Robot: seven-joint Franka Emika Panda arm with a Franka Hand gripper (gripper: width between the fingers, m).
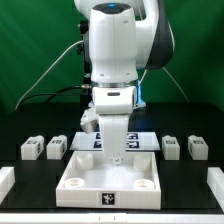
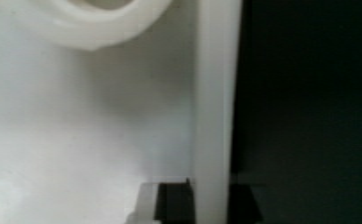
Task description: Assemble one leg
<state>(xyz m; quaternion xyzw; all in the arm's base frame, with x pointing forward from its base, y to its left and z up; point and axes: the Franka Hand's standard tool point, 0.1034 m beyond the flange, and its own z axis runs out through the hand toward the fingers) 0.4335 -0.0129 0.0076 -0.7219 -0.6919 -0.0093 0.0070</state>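
Four small white legs with tags stand on the black table: two at the exterior view's left (image 1: pixel 30 149) (image 1: pixel 57 147) and two at its right (image 1: pixel 171 146) (image 1: pixel 197 148). None is held. My gripper (image 1: pixel 118 153) is down at the back rim of the large white square tray-like part (image 1: pixel 90 180). In the wrist view the dark fingers (image 2: pixel 174 200) stand on either side of the part's raised rim (image 2: pixel 213 100), and the rim fills the gap between them. A round socket (image 2: pixel 107 20) shows in the part's corner.
The marker board (image 1: pixel 145 139) lies behind the tray-like part, partly hidden by the arm. White parts sit at the front corners of the table, at the exterior view's left (image 1: pixel 5 181) and right (image 1: pixel 214 181). A green backdrop is behind.
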